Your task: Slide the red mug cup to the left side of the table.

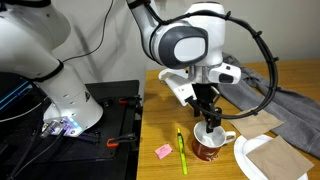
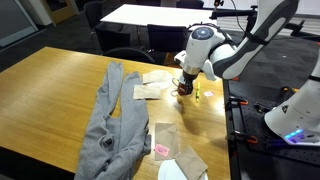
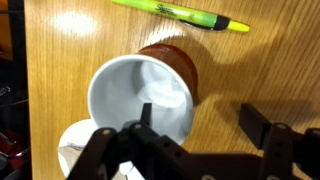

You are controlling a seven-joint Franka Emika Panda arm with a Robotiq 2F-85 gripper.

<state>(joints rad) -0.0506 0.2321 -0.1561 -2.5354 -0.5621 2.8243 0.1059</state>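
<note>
The small dark red ceramic mug cup [image 3: 176, 62] with a white inside and a white handle stands upright on the large light-brown wooden surface [image 1: 156, 108]. It is near the edge that borders the black robot platform [image 1: 118, 112].

The black two-fingered end effector [image 3: 200, 122] hangs directly over the mug cup with its jaws spread wide and gripping nothing. In the wrist view one finger [image 3: 146, 116] reaches down inside the white bowl of the mug cup, while the other stands outside the red wall. The rim therefore passes between them. Whether either finger touches the ceramic cannot be told.

This straddle suits a slide. The jaws should probably close only lightly on the wall, or the inner finger can simply bear against it. The wrist should stay low and level, so the push acts near the base and the mug cup neither tips nor lifts. A slow, straight sideways stroke would keep the mug cup from turning about its handle [image 1: 229, 139].

A yellow-green plastic pen with a black band [image 3: 180, 14] lies just beside the mug cup, and a small flat pink item [image 1: 163, 151] lies a little beyond the pen. Either could be swept along if the path crosses it. On the other side sits a round white plate [image 1: 244, 158] carrying a brown paper napkin [image 1: 275, 158], with a crumpled grey cloth [image 2: 110, 122] further out.
</note>
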